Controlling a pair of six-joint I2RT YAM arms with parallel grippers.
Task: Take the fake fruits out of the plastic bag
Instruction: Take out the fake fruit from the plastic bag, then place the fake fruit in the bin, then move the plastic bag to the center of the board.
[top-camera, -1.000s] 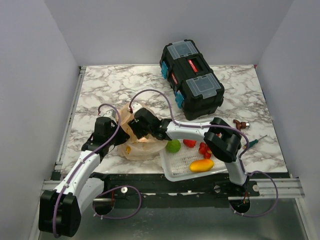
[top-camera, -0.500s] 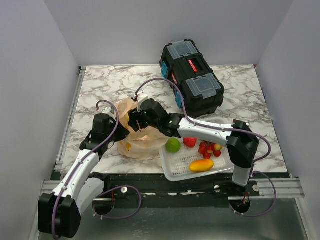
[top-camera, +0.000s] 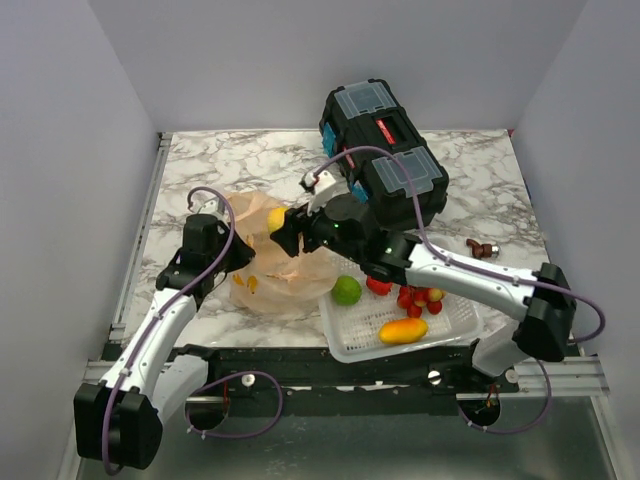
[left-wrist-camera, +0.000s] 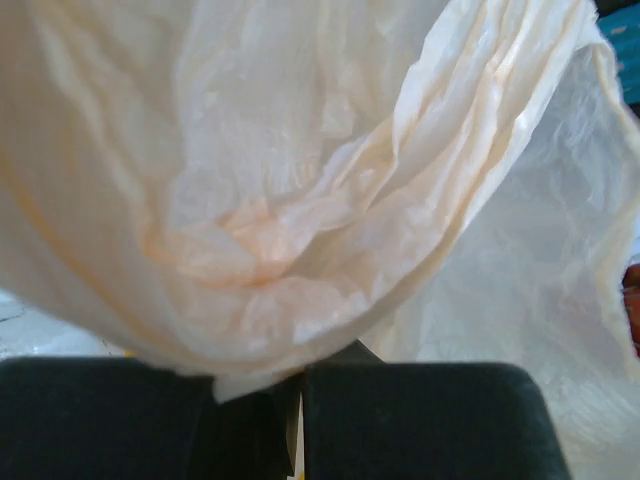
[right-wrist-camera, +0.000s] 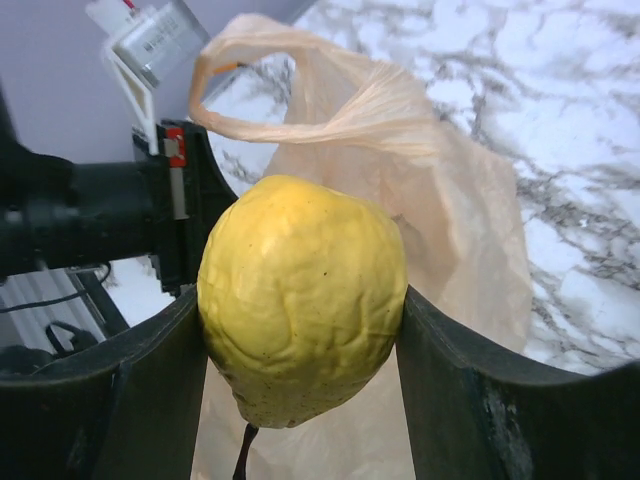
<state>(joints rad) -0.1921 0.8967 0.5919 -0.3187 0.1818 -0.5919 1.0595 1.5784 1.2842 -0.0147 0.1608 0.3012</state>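
Observation:
The peach-tan plastic bag (top-camera: 275, 280) lies at the table's left-middle. My left gripper (top-camera: 222, 247) is shut on its left edge; in the left wrist view the crinkled bag (left-wrist-camera: 300, 200) fills the frame and a fold is pinched between the closed jaws (left-wrist-camera: 298, 400). My right gripper (top-camera: 283, 226) is shut on the yellow lemon-like fruit (top-camera: 277, 218) and holds it above the bag's mouth. In the right wrist view the fruit (right-wrist-camera: 300, 295) sits between both fingers, with the bag (right-wrist-camera: 450, 210) behind it. Something small and yellow (top-camera: 251, 284) shows through the bag. A red round fruit (top-camera: 379, 286) and the red berries (top-camera: 416, 298) lie in the basket.
The white mesh basket (top-camera: 440, 335) at the front right also holds a green ball (top-camera: 346, 291) and an orange mango-like fruit (top-camera: 403, 330). A black toolbox (top-camera: 385, 160) stands behind my right arm. A small brown object (top-camera: 482, 247) lies at the right. The left arm shows in the right wrist view (right-wrist-camera: 100, 220).
My right gripper has come up out of the bag and moved back and right, with the yellow fruit now in view in it. My left gripper still holds the bag's edge, shifted slightly back.

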